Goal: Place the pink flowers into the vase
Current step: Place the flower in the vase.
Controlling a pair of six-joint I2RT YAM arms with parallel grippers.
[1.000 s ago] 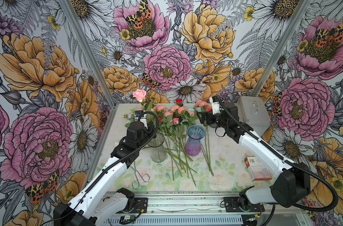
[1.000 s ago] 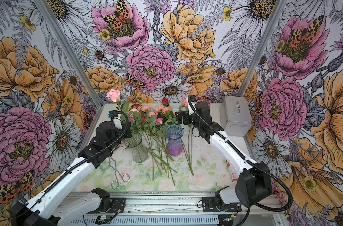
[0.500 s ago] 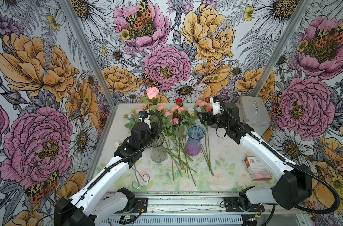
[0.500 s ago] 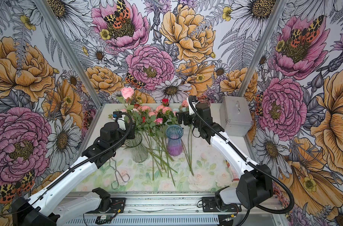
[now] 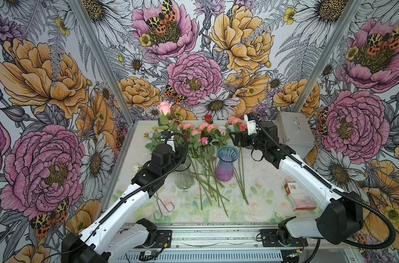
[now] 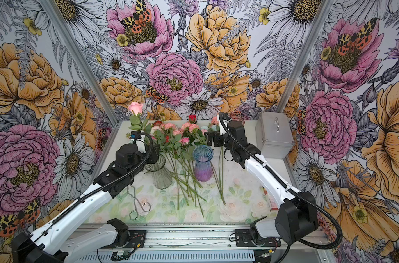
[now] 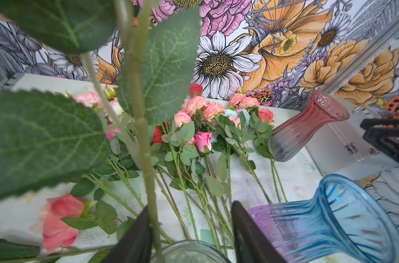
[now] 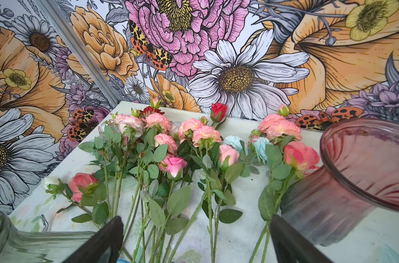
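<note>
As the long-stemmed pink rose (image 5: 164, 107) is propped by the parted left fingers (image 7: 132, 241), it could be toppled from the clear glass vase (image 5: 185, 180) on withdrawal; right fingers (image 8: 100, 243) spread, empty.

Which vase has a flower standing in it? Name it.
The clear glass vase: the tall pink rose stands upright in it. The blue-purple vase and the pink vase are empty.

Steel tongs (image 5: 161, 203) lie well apart from the silver box (image 5: 295, 134).

A robot-lab booth (floral-print walls (image 5: 46, 91), aluminium frame (image 5: 100, 57), arm rail (image 5: 216, 236)).
</note>
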